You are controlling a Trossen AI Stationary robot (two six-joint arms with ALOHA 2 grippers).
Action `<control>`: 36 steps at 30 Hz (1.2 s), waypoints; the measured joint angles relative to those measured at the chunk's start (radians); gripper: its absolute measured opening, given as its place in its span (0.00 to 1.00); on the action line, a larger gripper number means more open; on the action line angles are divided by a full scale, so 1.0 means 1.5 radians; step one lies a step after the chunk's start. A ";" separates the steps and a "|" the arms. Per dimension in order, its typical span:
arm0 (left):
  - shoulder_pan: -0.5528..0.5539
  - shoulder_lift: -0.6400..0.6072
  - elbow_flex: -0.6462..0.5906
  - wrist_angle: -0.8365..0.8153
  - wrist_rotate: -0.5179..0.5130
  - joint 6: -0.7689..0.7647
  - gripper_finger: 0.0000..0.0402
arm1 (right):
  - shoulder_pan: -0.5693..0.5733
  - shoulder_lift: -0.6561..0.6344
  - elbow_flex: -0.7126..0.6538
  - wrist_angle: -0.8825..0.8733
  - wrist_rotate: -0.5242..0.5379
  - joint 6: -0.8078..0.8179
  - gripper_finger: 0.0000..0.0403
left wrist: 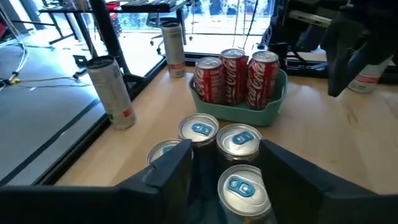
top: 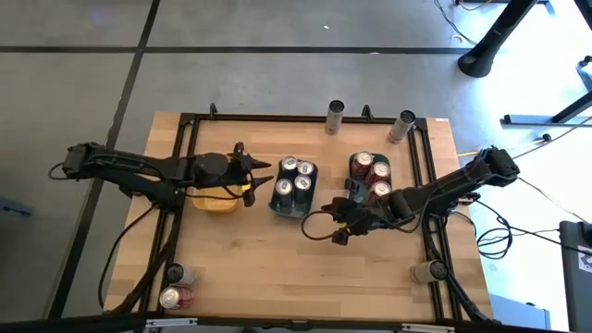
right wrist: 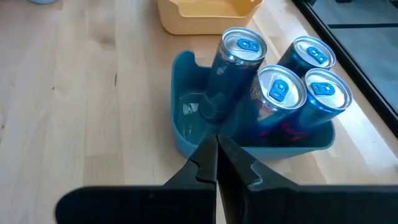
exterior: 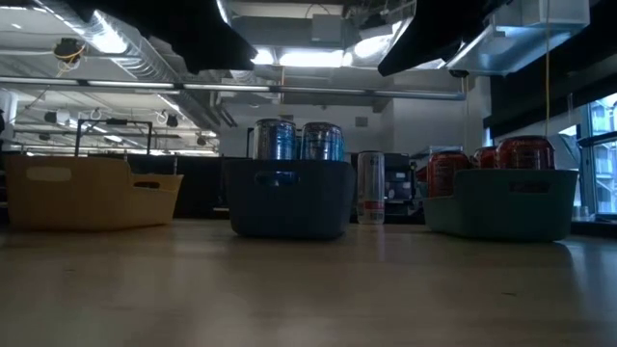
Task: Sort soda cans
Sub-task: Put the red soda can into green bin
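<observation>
High view first: the left claw [top: 262,176] hangs between the yellow tray [top: 215,201] and the grey-blue tray [top: 289,205], fingers spread, pinching nothing. Four blue cans [top: 295,177] stand upright in that grey-blue tray, packed close. Just beside it, the teal tray [top: 356,188] carries the red cans [top: 372,173], also upright. The right claw [top: 338,233] sits well above the table [top: 277,268] near the teal tray, fingers pressed together and empty. From the right wrist, all four blue cans stand straight. Loose cans ring the table's edge: a silver one [top: 335,117] and another [top: 402,127] at the far side, two at the near left corner [top: 174,287], one at the near right [top: 427,271].
</observation>
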 joint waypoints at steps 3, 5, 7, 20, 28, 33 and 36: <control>-0.025 0.000 0.000 -0.007 0.009 0.005 0.55 | 0.000 0.000 0.000 0.000 0.000 0.000 0.01; -0.041 0.000 0.000 -0.008 0.031 0.008 0.61 | 0.000 0.000 0.000 0.000 0.000 0.000 0.01; -0.059 0.000 0.000 -0.009 0.041 0.007 0.65 | 0.000 0.000 0.000 0.000 0.000 0.000 0.01; -0.145 0.002 0.000 -0.024 0.072 -0.128 0.83 | 0.000 0.000 -0.034 0.036 0.028 0.015 0.01; -0.203 0.019 0.075 -0.048 0.051 -0.136 0.83 | 0.000 0.000 -0.054 0.047 0.020 0.048 0.01; -0.263 0.091 0.211 -0.214 -0.044 -0.106 0.83 | 0.000 0.000 -0.054 0.045 -0.001 0.047 0.01; -0.290 0.152 0.310 -0.337 -0.063 -0.142 0.83 | 0.000 0.000 -0.054 0.042 -0.013 0.047 0.01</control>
